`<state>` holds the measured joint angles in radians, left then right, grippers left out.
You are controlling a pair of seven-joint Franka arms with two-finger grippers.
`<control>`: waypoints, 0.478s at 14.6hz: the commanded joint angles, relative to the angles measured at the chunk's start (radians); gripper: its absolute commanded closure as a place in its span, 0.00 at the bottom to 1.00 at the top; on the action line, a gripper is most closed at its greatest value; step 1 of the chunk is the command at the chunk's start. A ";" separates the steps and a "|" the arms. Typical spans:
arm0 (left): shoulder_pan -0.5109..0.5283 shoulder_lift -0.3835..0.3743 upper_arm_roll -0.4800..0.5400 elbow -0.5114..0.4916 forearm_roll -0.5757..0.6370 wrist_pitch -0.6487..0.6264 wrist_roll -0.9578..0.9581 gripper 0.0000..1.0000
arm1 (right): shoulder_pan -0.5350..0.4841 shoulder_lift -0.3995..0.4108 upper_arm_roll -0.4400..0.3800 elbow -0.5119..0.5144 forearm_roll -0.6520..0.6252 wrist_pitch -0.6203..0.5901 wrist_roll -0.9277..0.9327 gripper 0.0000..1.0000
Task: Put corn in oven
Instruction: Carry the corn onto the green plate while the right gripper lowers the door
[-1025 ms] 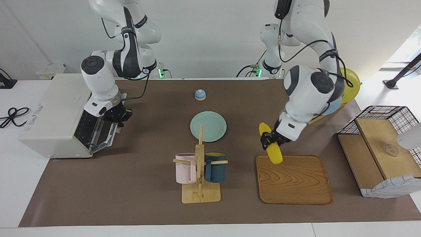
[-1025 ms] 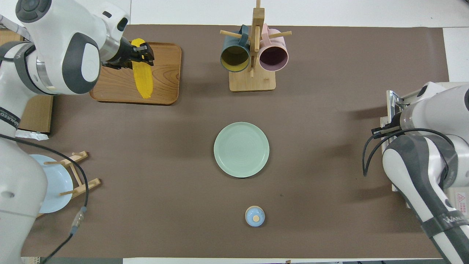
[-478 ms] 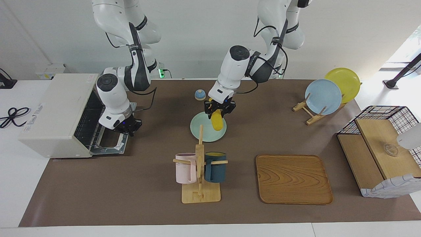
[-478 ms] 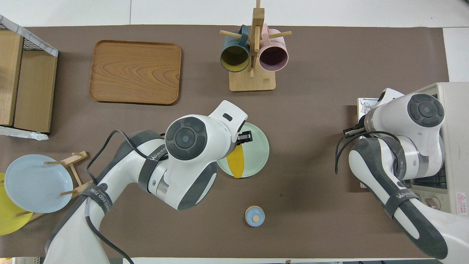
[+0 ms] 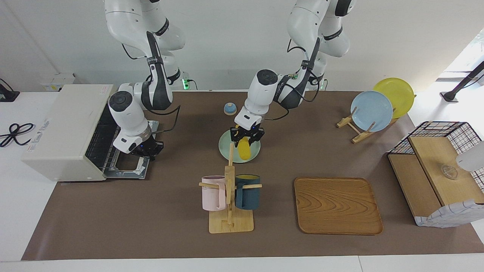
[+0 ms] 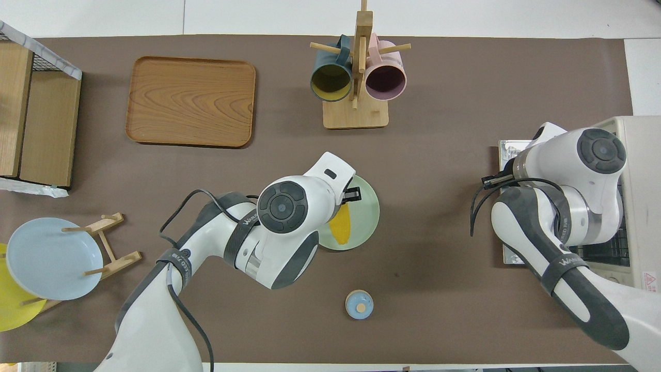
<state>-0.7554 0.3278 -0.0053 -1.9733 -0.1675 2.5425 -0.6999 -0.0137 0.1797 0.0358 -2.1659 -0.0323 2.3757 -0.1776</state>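
Bright even light, soft shadows under arms, window glare at edge, sharp

This is a robotics lab staged as a mock kitchen. Two white arms are mounted at a white table (image 5: 11, 211) covered by a brown mat (image 5: 113, 219), with bare white walls and loose cables (image 5: 13, 132) around. Kitchen props are laid out like test items: a toaster oven (image 5: 62, 132), a mug rack (image 5: 230, 196), a wooden tray (image 5: 337, 206), plates on a stand (image 5: 372, 109).

Left gripper (image 5: 246, 138) lowered mid-table, fingers clamped, right gripper (image 5: 145, 151) low, fingers together
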 commanded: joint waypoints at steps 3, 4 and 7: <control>-0.024 -0.003 0.016 -0.018 -0.001 0.022 0.023 0.75 | -0.031 -0.054 0.032 0.127 0.014 -0.208 0.001 1.00; -0.024 -0.003 0.016 -0.018 -0.001 0.018 0.023 0.26 | -0.032 -0.083 0.030 0.135 0.014 -0.258 0.003 1.00; -0.013 -0.016 0.019 -0.015 0.000 -0.020 0.025 0.00 | -0.046 -0.189 0.024 0.136 0.011 -0.395 0.003 1.00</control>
<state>-0.7630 0.3385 -0.0040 -1.9731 -0.1674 2.5460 -0.6890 -0.0285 0.0684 0.0433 -2.0127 -0.0322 2.0497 -0.1776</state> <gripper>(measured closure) 0.167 0.991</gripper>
